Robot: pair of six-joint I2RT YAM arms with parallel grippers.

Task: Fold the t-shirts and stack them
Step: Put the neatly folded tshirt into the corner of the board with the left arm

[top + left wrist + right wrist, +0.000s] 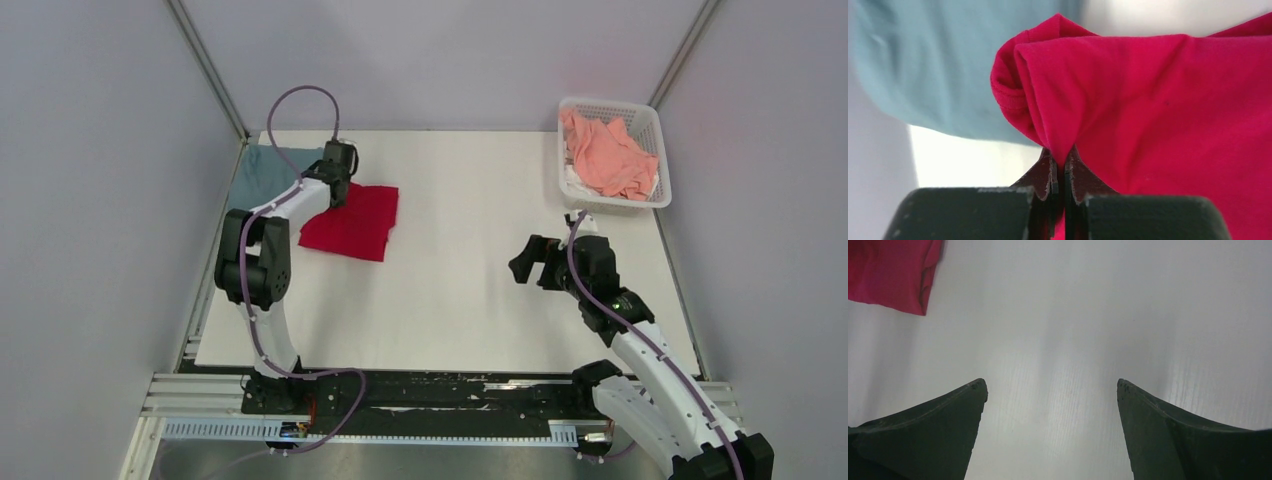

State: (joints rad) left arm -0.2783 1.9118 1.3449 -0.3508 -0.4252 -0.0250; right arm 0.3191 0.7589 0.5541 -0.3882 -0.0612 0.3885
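A folded crimson red t-shirt (352, 224) lies on the left of the white table, its far left corner lifted. My left gripper (337, 188) is shut on that corner; in the left wrist view the red cloth (1148, 110) bunches between the closed fingers at the gripper (1062, 157). A dusty blue-grey t-shirt (262, 172) lies flat behind it at the far left, also seen in the left wrist view (943, 60). A salmon pink t-shirt (605, 155) lies crumpled in the basket. My right gripper (524, 263) is open and empty above bare table, as the right wrist view shows (1052, 385).
A white plastic mesh basket (662, 190) stands at the far right corner of the table. A corner of the red shirt (893, 272) shows at the top left of the right wrist view. Grey walls enclose the table on three sides.
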